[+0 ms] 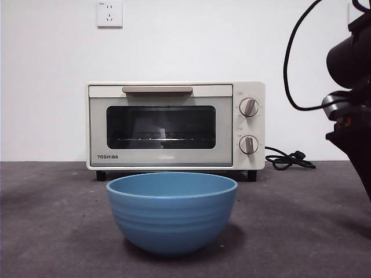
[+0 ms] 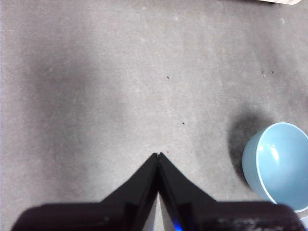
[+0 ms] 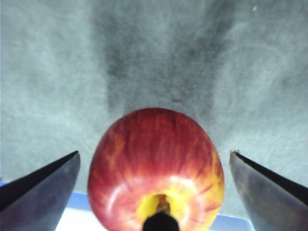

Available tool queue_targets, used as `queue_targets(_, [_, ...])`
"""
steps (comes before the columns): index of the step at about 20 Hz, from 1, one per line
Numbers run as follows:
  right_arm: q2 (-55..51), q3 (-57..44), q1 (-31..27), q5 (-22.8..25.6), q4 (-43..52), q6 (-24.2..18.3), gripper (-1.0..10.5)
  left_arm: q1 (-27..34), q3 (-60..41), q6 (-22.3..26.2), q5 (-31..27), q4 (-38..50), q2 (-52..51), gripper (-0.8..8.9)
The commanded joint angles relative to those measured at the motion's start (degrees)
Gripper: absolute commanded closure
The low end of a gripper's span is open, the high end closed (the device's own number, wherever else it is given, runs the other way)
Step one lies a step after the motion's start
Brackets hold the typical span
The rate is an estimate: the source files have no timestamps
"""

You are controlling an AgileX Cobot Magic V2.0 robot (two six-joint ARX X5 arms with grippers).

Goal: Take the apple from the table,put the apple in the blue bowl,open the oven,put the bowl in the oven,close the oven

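A red apple (image 3: pixel 156 163) with yellow streaks sits on the grey table (image 3: pixel 48 72), stem dimple towards the camera. My right gripper (image 3: pixel 154 153) is open around it, one jaw on each side with a gap to the skin. The front view does not show the apple; only the dark right arm (image 1: pixel 352 116) shows there, at the right edge. The empty blue bowl (image 1: pixel 172 211) stands front and centre, also seen as the bowl (image 2: pixel 279 166) in the left wrist view. Behind it the cream oven (image 1: pixel 175 124) has its door closed. My left gripper (image 2: pixel 158 155) is shut, empty, over bare table.
The oven's black cord (image 1: pixel 287 159) lies coiled on the table to its right. A wall socket (image 1: pixel 109 13) sits high on the white wall. Open table surface (image 1: pixel 52 220) lies left of the bowl.
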Motion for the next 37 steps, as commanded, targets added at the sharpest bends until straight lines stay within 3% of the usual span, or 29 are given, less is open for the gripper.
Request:
queue_targets(1, [1.27,-0.61,0.04,-0.31,-0.24,-0.7,4.3,-0.2,0.13,1.07,-0.11,0.04,0.04,8.18])
queue_targets(3, [1.33,-0.61,0.04,-1.25,-0.72,-0.68,6.2,-0.2,0.13,1.07,-0.13,0.04,0.04,8.18])
queue_targets(5, [1.31,-0.61,0.04,-1.27,-0.72,-0.61,9.2,-0.2,0.13,1.07,-0.13,0.11,0.04,8.18])
queue_targets(6, [1.22,-0.61,0.04,-1.25,-0.63,-0.55,9.6,-0.2,0.13,1.09,-0.13,0.11,0.04,8.18])
queue_targets(12, [-7.06,3.06,2.69,-2.23,-1.57,4.85,9.6,-0.2,0.13,1.09,-0.13,0.2,0.04,8.18])
queue_targets(17, [-7.63,14.4,12.98,-6.05,-1.62,8.83,9.6,-0.2,0.13,1.07,-0.11,0.15,0.04,8.18])
queue_targets(25, [5.09,28.0,29.14,-5.97,2.43,11.1,9.6,-0.2,0.13,1.09,-0.13,0.35,0.15,8.18])
queue_targets(34, [17.16,28.57,34.88,-5.9,6.97,12.52,9.6,-0.2,0.13,1.14,-0.13,0.83,0.48,8.18])
queue_targets(37, [18.67,28.57,34.93,-3.48,7.19,12.52,9.4,-0.2,0.11,1.51,-0.13,0.74,0.76,8.18])
